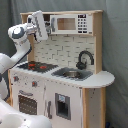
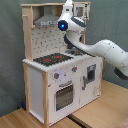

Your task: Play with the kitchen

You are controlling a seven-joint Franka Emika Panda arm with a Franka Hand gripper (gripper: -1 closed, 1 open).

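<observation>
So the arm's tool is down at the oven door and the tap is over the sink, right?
Not quite. In both exterior views the tool is up at the hood and microwave shelf of the kitchen, not at the oven door. The tap is over the sink.

A grey-green curtain [image 1: 115, 45] hangs as backdrop in both exterior views, falling in soft vertical folds. In the second exterior view, a light-wood worktop [image 2: 107, 112] lies at the bottom, with a seam between two boards.

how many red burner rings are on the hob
2, side by side on the black hob at the first exterior view's left of the sink: one ring nearer the arm, one ring nearer the sink.
</observation>
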